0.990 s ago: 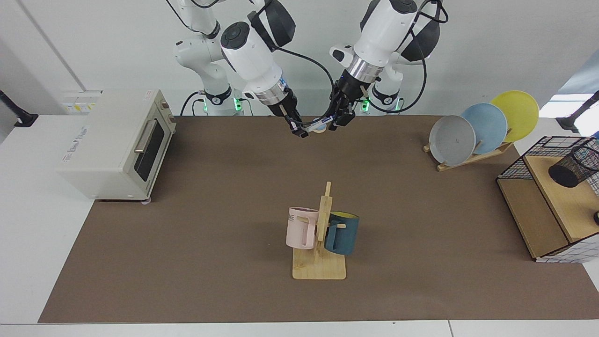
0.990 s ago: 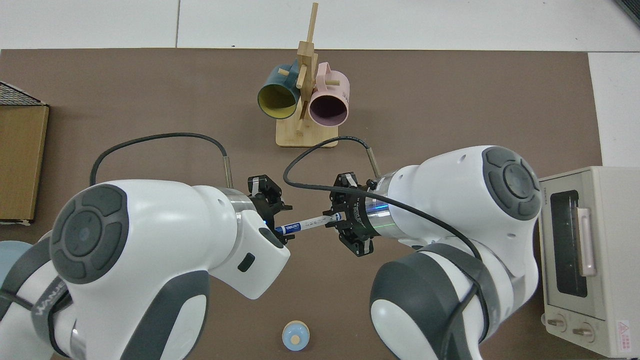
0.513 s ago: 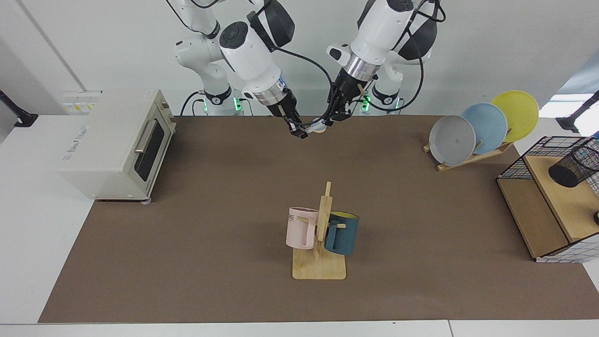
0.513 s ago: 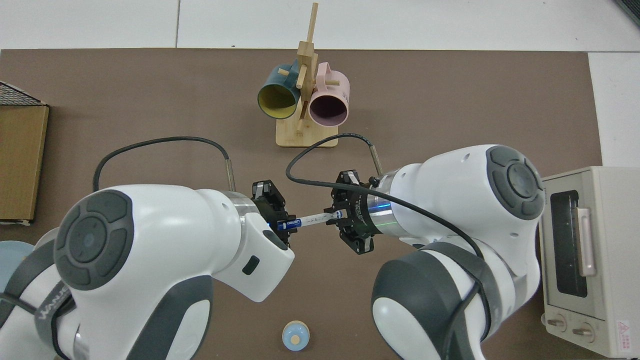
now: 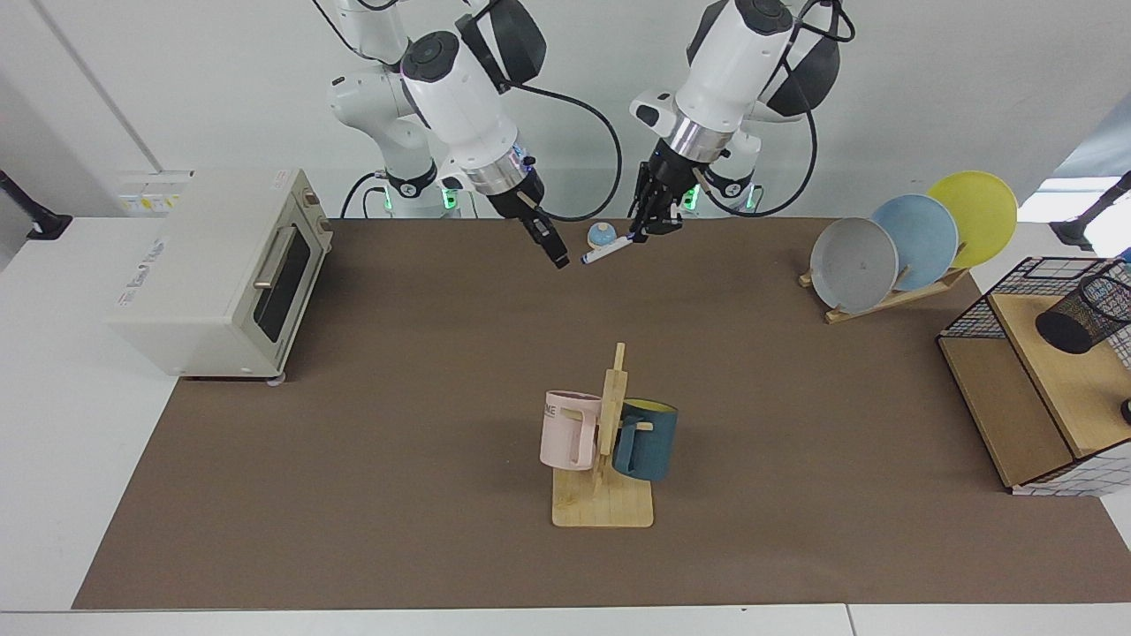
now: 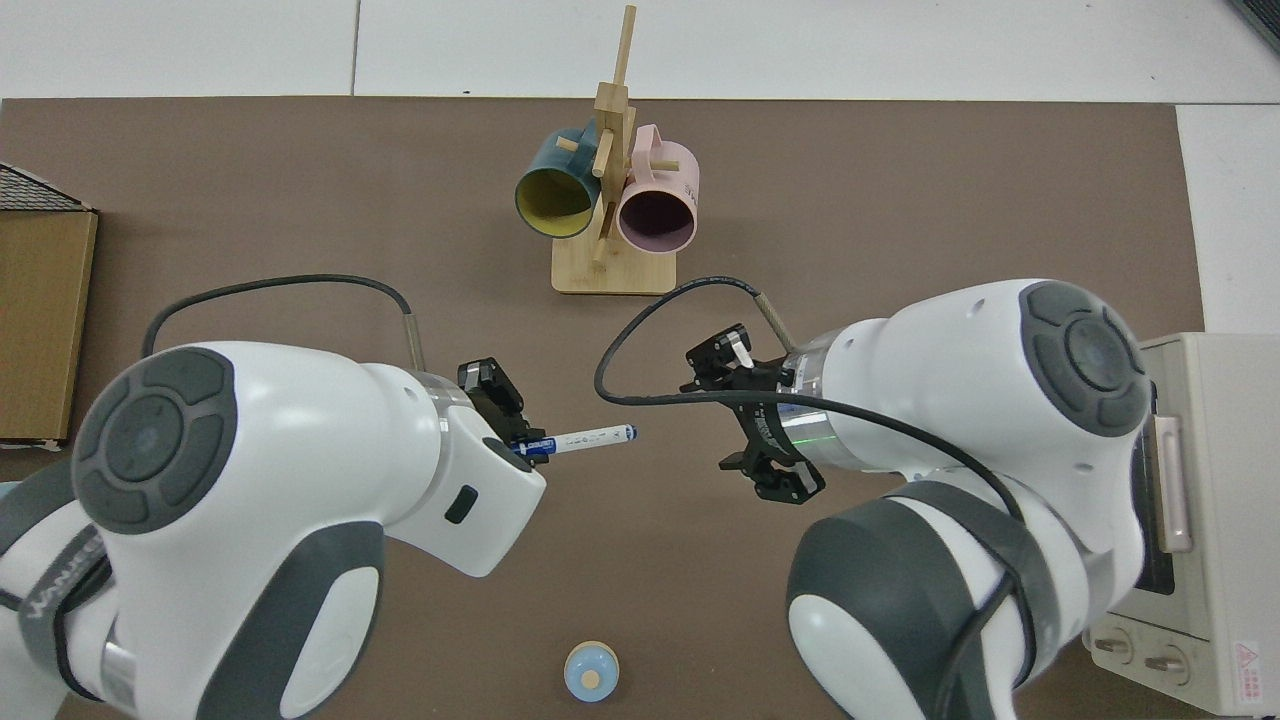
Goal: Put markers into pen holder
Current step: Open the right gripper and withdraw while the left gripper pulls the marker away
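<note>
The marker [image 5: 605, 251], a white barrel with a blue cap, hangs slanted above the mat's far edge. My left gripper [image 5: 643, 231] is shut on its capped end. From above, the marker [image 6: 590, 437] sticks out of the left gripper [image 6: 515, 442] with its other end free. My right gripper [image 5: 557, 254] hangs open, a short gap away from that free end, holding nothing; in the top view the right gripper [image 6: 752, 420] points down. The pen holder [image 5: 1082, 318], a black mesh cup, leans on the wooden shelf of the wire basket at the far right.
A mug rack [image 5: 603, 508] with a pink mug [image 5: 567, 430] and a dark blue mug [image 5: 645, 439] stands mid-mat. A toaster oven [image 5: 221, 269] is on one side, a plate rack [image 5: 910, 243] and the wire basket [image 5: 1016, 291] on the other. A small blue knob [image 5: 601, 234] sits by the arm bases.
The right gripper has let go of the marker and pulled away to its own side. The left gripper has kept the marker and drawn it back and down.
</note>
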`<state>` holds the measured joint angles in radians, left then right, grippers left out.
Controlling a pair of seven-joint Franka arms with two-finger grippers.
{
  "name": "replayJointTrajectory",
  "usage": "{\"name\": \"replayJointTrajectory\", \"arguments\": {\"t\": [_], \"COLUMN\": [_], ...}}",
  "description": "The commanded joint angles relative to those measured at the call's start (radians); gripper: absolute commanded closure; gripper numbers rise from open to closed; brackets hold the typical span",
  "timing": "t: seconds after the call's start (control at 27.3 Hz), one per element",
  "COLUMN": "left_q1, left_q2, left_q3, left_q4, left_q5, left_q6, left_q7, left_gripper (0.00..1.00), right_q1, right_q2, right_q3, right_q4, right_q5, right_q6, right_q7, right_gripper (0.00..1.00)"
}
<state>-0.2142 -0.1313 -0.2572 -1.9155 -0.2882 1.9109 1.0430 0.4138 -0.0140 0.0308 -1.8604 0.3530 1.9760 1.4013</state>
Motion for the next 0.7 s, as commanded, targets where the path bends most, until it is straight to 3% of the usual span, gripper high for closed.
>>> {"name": "replayJointTrajectory", "arguments": {"t": [0.0,0.11,0.4,0.59,0.66], "left_q1": [0.087,0.16,0.298,0.415,0.475], "left_q2": [-0.022,-0.019,-0.013,-0.008,-0.007], "left_q3": [0.004,0.003,0.004,0.004,0.004], "left_q4": [-0.019,-0.017,-0.01,0.001,0.009], "left_q5": [0.043,0.047,0.132,0.149,0.153], "left_q6": [-0.061,-0.102,-0.153,-0.185,-0.196], "left_q7": [-0.021,-0.072,-0.237,-0.278,-0.278], "left_gripper": [1.0,1.0,1.0,1.0,1.0], "right_q1": [-0.065,-0.102,-0.243,-0.291,-0.317], "right_q2": [-0.053,-0.073,-0.126,-0.133,-0.138], "right_q3": [0.005,0.005,-0.002,-0.011,-0.015], "right_q4": [-0.013,-0.011,-0.008,-0.006,-0.003], "right_q5": [-0.097,-0.172,-0.204,-0.339,-0.354], "right_q6": [-0.046,-0.069,-0.144,-0.19,-0.19], "right_q7": [-0.18,-0.336,-0.795,-1.039,-1.129], "right_gripper": [0.0,0.0,0.0,0.0,0.0]}}
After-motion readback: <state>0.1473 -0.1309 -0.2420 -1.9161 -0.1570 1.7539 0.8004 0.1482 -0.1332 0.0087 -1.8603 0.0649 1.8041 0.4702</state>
